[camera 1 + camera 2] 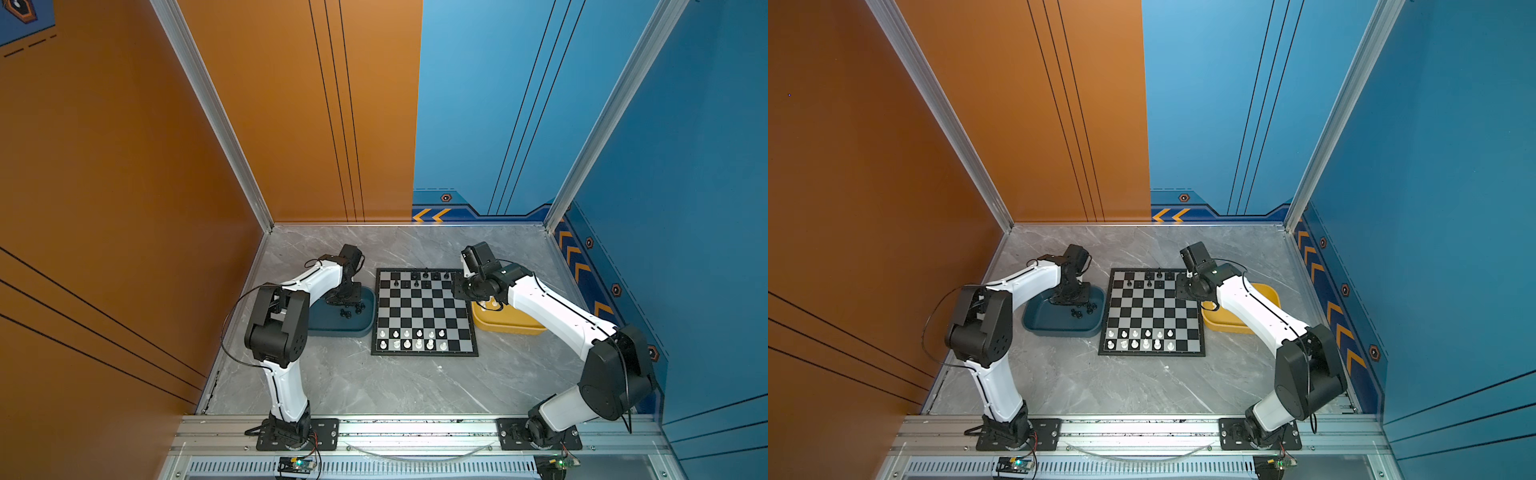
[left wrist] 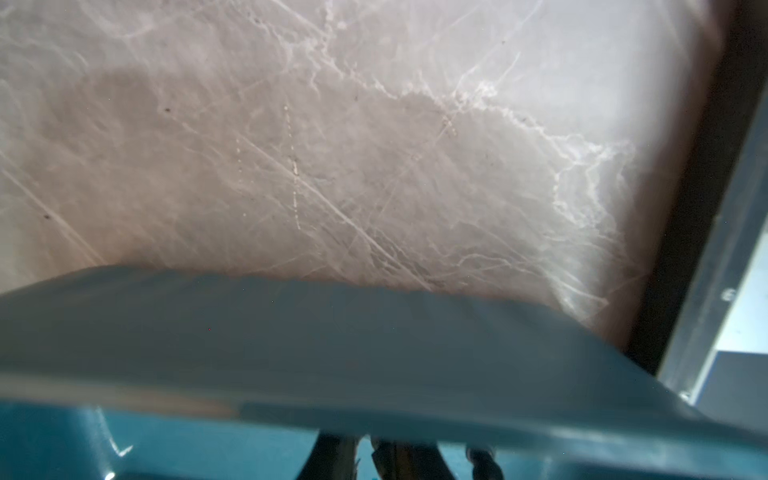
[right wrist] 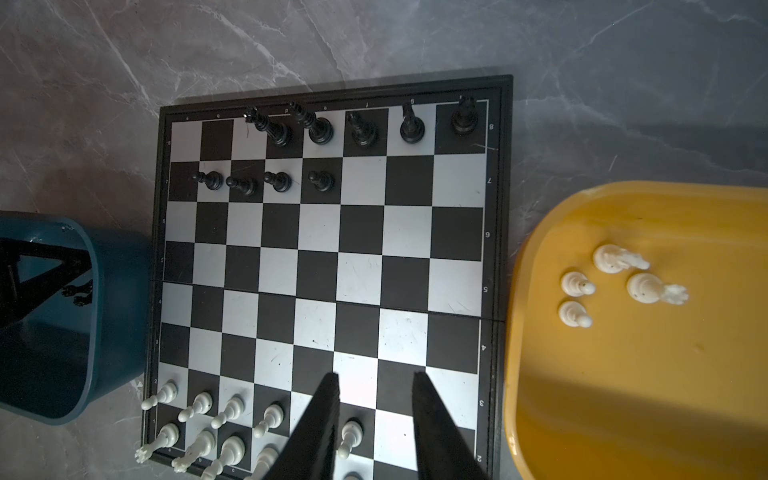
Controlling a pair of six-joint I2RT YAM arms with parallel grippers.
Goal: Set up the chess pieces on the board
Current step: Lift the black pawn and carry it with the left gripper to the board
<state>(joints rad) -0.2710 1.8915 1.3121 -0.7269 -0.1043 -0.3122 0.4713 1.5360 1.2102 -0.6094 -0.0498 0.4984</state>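
The board [image 1: 424, 312] [image 1: 1152, 312] [image 3: 328, 257] lies mid-table. Black chess pieces [image 1: 426, 276] [image 3: 320, 129] stand on its two far rows, white ones [image 1: 419, 333] [image 3: 232, 409] on its two near rows. Loose black pieces [image 1: 351, 311] [image 1: 1082, 309] lie in the teal tray [image 1: 332, 326] [image 2: 374, 353]. My left gripper [image 1: 343, 297] [image 2: 365, 446] is down inside that tray beside them. The tray rim hides most of its fingers, so any grip is unclear. My right gripper [image 1: 459, 291] [image 3: 376, 376] hangs above the board's right side, open and empty.
A yellow tray [image 1: 511, 326] [image 3: 623, 374] right of the board holds several loose white pieces [image 3: 642, 286]. The teal tray nearly touches the board's left edge. Walls close in the marble table on three sides, and a metal rail with the arm bases runs along the front.
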